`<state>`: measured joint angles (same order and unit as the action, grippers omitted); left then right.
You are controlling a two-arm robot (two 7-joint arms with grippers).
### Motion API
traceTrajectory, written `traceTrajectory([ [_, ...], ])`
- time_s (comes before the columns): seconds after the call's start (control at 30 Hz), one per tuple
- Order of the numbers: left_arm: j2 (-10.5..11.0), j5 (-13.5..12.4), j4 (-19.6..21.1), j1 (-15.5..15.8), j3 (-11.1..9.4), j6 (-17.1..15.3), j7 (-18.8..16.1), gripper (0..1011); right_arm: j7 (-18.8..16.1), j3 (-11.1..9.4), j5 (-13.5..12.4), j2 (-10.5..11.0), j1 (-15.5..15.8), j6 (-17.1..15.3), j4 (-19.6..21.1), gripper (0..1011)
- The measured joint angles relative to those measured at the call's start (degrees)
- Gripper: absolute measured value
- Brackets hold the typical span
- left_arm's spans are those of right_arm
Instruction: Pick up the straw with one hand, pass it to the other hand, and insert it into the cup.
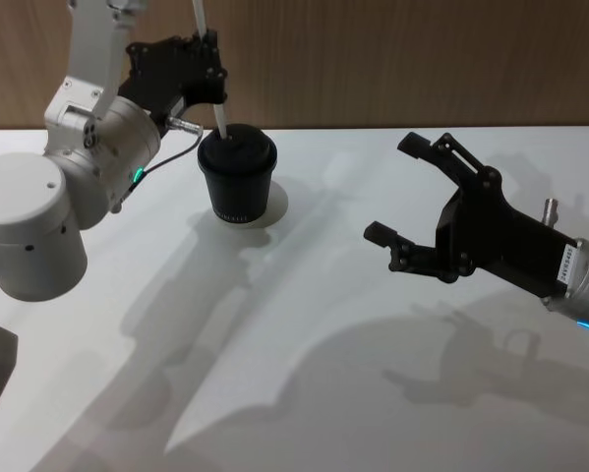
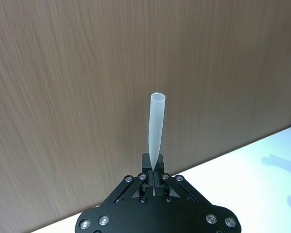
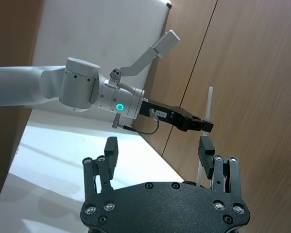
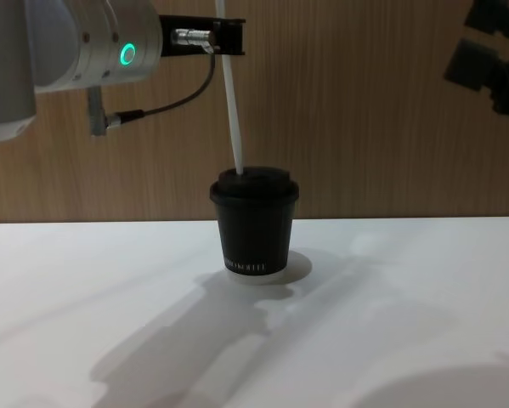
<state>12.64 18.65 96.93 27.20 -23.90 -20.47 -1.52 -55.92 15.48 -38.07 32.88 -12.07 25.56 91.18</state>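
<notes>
The black cup [image 1: 237, 179] [image 4: 254, 225] stands on the white table at the back left. Directly above it, my left gripper [image 1: 211, 47] [image 4: 223, 27] [image 2: 155, 171] is shut on the white straw [image 1: 218, 108] [image 4: 232, 93] [image 2: 156, 126]. The straw stands nearly upright and its lower end meets the cup's lid; how deep it goes I cannot tell. My right gripper [image 1: 392, 189] [image 3: 158, 148] hovers open and holding nothing to the right of the cup, well apart from it. The right wrist view also catches the left gripper [image 3: 206, 126] with the straw [image 3: 210, 102].
The white table [image 1: 373, 344] stretches toward me, crossed by the arms' shadows. A brown wooden wall [image 4: 373, 127] runs close behind the cup. A thin black cable [image 4: 173, 104] loops under the left wrist.
</notes>
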Motion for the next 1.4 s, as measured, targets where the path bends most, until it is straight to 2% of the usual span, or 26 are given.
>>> traceTrajectory([
  [0.5, -1.04, -0.66, -0.36, -0.48, 0.63, -1.15, -0.81, 12, 0.0, 0.0, 0.0, 0.0, 0.0, 0.0, 0.0, 1001],
  [1.07, -3.29, 0.62, -3.69, -0.03, 1.45, -0.44, 0.87, 13, 0.0, 0.0, 0.0, 0.0, 0.0, 0.0, 0.0, 1001],
  [1.2, -3.61, 0.8, -4.14, 0.04, 1.55, -0.31, 1.09, 77, 0.0, 0.0, 0.0, 0.0, 0.0, 0.0, 0.0, 1001],
  [1.33, -3.88, 0.94, -4.52, 0.09, 1.64, -0.18, 1.29, 175, 0.0, 0.0, 0.0, 0.0, 0.0, 0.0, 0.0, 1001],
  [1.4, -3.95, 0.97, -4.63, 0.09, 1.67, -0.15, 1.33, 255, 0.0, 0.0, 0.0, 0.0, 0.0, 0.0, 0.0, 1001],
])
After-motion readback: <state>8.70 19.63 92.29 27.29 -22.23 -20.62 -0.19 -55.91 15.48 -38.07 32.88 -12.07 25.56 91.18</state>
